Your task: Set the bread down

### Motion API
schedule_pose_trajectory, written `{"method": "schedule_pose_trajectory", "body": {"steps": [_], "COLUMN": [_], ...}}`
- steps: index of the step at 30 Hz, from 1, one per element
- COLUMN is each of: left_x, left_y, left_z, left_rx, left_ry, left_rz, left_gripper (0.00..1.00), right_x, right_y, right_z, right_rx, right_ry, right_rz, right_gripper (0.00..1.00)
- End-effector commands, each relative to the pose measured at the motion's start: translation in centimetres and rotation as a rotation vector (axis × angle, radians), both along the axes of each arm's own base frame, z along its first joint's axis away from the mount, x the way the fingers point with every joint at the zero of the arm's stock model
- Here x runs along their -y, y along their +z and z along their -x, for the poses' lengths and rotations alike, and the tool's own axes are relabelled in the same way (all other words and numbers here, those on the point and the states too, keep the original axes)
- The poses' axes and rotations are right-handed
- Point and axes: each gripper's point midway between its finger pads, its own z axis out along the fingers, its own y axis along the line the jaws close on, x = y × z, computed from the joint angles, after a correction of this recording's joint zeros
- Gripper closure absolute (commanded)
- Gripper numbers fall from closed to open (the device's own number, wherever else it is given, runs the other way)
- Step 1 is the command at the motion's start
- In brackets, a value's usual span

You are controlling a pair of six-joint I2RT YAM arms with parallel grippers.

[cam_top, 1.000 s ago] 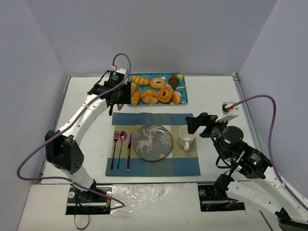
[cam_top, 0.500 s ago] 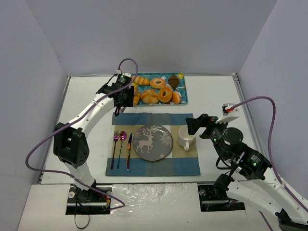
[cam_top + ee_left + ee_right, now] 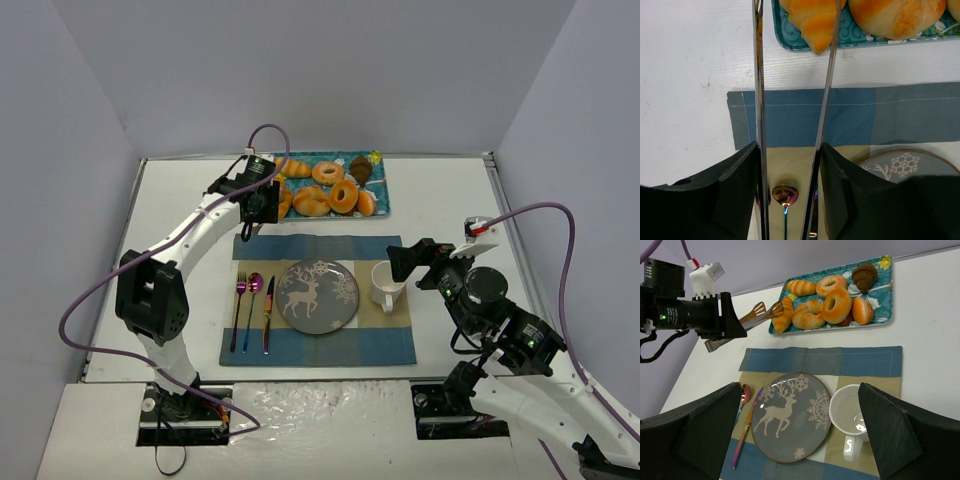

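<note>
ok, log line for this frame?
left gripper: shut on tongs | tongs: tips at croissant on tray | right gripper: open | plate: no bread

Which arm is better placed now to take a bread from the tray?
Left: the left fingers grip tongs whose tips reach a croissant on the tray; the right fingers are by the mug.

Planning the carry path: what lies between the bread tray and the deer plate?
In the top view, only a strip of bare table and the blue band of the placemat lie between tray and plate.
</note>
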Motion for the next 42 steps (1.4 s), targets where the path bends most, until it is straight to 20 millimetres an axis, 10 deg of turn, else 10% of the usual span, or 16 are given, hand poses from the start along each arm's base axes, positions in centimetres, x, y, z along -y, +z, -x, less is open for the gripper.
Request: {"method": "schedule_pose_trajectory", "body": {"steps": [1, 42], "left_x": [0.6, 1.8], "left_y": [3.0, -0.2], "left_z": [-1.1, -1.3], "left_rx": [0.104, 0.030], "left_ry": [-0.008, -0.023], "left_rz": [0.028, -0.002], "left_gripper": [0.56, 0.60], "right_x": [-0.3, 0.4], "right_y": [1.6, 1.5], "right_z": [-0.3, 0.1], "right_rx": [0.046, 0.056], "right_ry": [-0.003, -0.012], "right_rz": [-0.054, -0.056], "right_gripper": [0.00, 0.00]}}
